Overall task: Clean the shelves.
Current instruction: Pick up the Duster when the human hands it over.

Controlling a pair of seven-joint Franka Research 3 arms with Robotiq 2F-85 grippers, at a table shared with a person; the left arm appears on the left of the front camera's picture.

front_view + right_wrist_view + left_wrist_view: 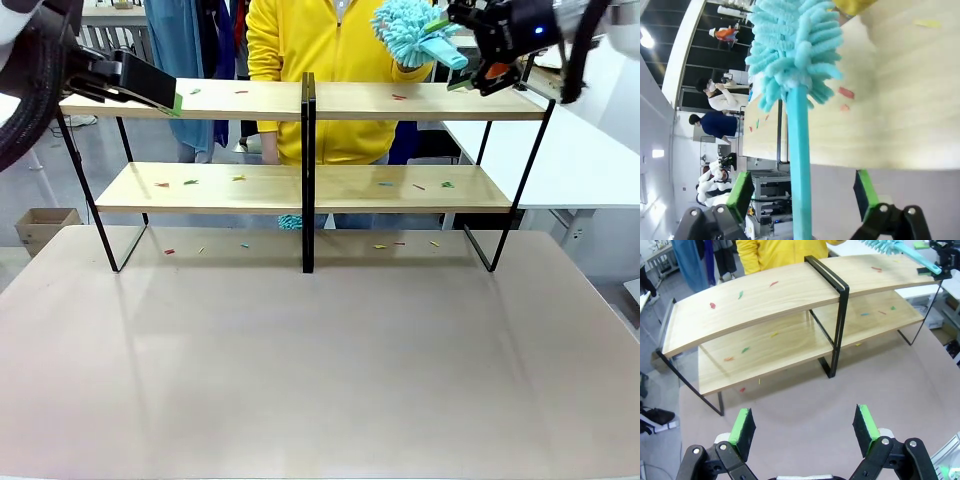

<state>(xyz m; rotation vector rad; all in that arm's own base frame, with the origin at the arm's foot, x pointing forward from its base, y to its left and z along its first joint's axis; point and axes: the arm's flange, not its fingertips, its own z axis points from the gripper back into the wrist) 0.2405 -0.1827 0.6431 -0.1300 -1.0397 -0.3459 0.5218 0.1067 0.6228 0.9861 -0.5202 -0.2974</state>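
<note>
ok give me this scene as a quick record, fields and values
shelves: two tiers, two joined units, on the table
litter: coloured scraps on both boards and the table
right tool: open
left tool: open, empty
duster: teal, over the top board's right end, handle between the right tool's fingers
person: yellow jacket, behind the shelves

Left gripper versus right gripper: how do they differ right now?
The left gripper has nothing between its fingers; the right gripper has the handle of the teal duster between its own. The left gripper is toward the left end of the shelves, the right gripper toward the right end. Both stand open.
</note>
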